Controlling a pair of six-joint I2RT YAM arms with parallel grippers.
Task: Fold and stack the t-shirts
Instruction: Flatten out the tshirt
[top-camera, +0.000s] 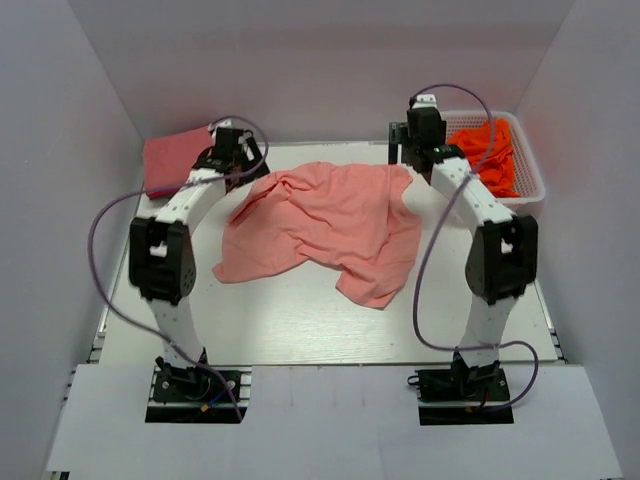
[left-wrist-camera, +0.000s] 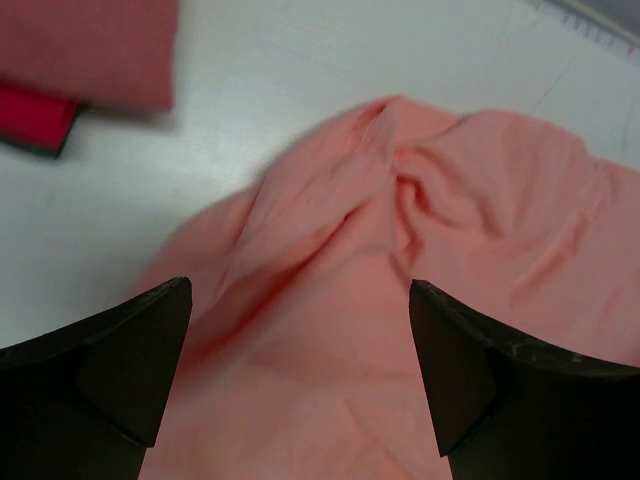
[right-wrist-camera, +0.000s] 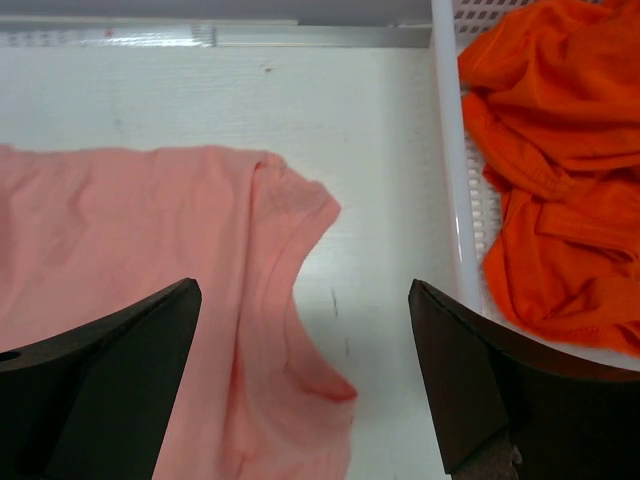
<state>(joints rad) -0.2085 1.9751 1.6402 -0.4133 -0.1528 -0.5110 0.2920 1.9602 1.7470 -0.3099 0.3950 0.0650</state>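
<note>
Plain white walls (top-camera: 330, 60) enclose a pale table (top-camera: 300, 320) — evenly lit.

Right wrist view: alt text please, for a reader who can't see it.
The right gripper hangs open and empty above a white table, over the hemmed edge of a salmon pink t-shirt spread at left. At right, a white plastic basket holds crumpled orange clothing.

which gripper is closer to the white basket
Right. The right gripper hangs just beside the basket; the left gripper is far off, by the folded rose shirt.
</note>
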